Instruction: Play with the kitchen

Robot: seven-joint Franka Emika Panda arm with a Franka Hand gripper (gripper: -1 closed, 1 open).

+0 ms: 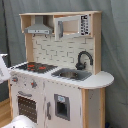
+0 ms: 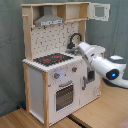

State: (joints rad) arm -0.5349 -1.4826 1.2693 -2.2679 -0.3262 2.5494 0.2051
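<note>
A tall toy kitchen (image 1: 55, 75) in white and pale wood fills most of the frame in both exterior views, standing on a wooden floor before a grey curtain. In the first exterior view its black stovetop (image 1: 35, 66) with red rings sits at centre left, the sink (image 1: 71, 74) and curved black faucet (image 1: 83, 59) at centre right, a grey hood (image 1: 38, 29) at upper left, and an oven door (image 1: 27, 106) at lower left. In the second exterior view the white robot arm (image 2: 102, 62) reaches in from the right edge toward the middle of the frame, its far end near the faucet (image 2: 75, 39) and the sink side of the counter, above the knobs (image 2: 65, 73) on the front panel. The gripper (image 2: 79, 48) is at that far end, but whether its fingers are spread or pressed together cannot be told, nor whether it touches anything. Judging from this, the arm is rising and drawing back from the knobs on the front panel; the next move likely calls for settling on one part, perhaps the faucet or a knob, and meeting it gently so the light toy does not shift. A small dark panel at the upper right of the first exterior view may carry markings, but no writing or brand can be read anywhere.
</note>
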